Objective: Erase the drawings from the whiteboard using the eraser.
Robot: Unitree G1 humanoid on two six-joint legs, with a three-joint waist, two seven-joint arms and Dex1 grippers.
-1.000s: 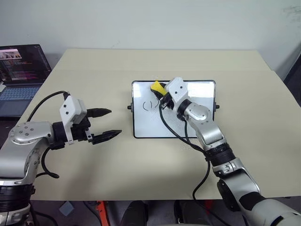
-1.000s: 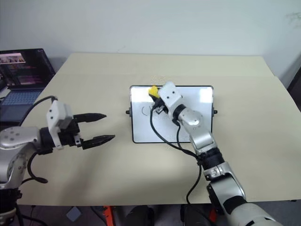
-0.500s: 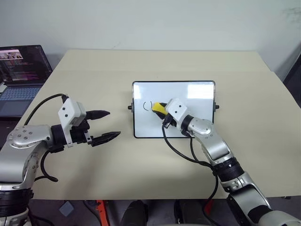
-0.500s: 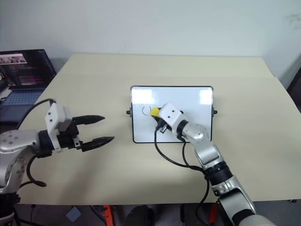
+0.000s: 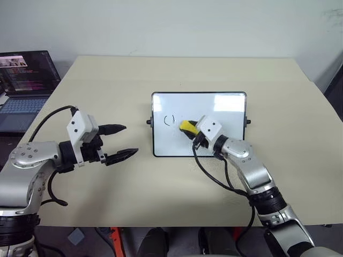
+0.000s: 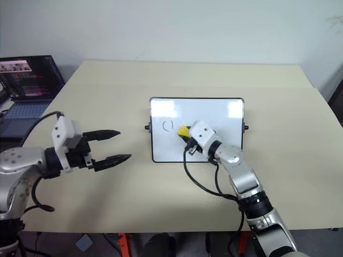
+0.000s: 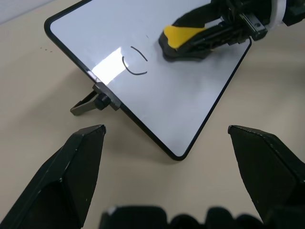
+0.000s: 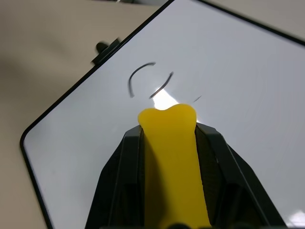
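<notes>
Left eye view: drawings (image 5: 170, 120) "( )" on whiteboard (image 5: 225, 104).

Both head views look forward and down from above the near edge of the surface (image 5: 161, 182), taking in the whole whiteboard (image 5: 225, 104) from some way off. The left wrist view faces the whiteboard's side knob (image 7: 101, 101) from close range. The right wrist view sits nearer still, over the eraser (image 8: 171, 162) and drawings (image 8: 147, 81).
</notes>
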